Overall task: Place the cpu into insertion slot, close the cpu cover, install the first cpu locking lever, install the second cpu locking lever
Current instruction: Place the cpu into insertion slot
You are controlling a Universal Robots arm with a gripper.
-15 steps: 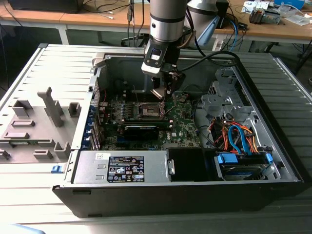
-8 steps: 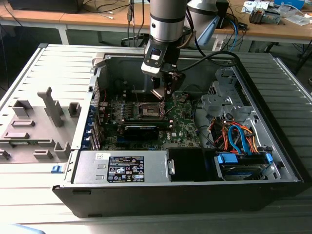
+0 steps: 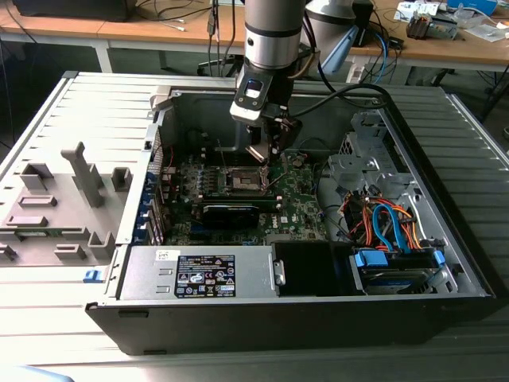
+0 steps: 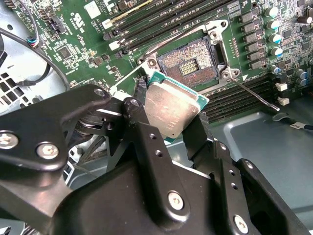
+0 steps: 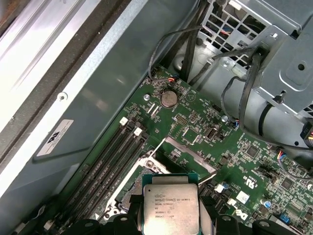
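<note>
My gripper [image 3: 268,155] hangs inside the open computer case, shut on the cpu [image 4: 171,110]. The cpu is a flat square chip with a silvery top and a green edge, pinched between two black fingers [image 4: 139,122]. It is tilted above the green motherboard [image 3: 298,203], a short way from the insertion slot [image 4: 190,61]. The slot lies uncovered, its dark centre and gold contacts showing inside a silvery rim. A thin metal lever [image 4: 254,93] sticks out beside it. In the first wrist view the cpu [image 5: 170,205] shows its printed top, with the raised silvery cpu cover [image 5: 190,155] beyond it.
Memory slots [image 4: 161,19] run along one side of the socket. A black card [image 3: 231,213] lies just in front of it. The power supply [image 3: 199,274] fills the case's front, and a drive cage with blue and orange cables [image 3: 390,227] is at the exterior view's right. Grey fixtures [image 3: 56,199] stand outside the case.
</note>
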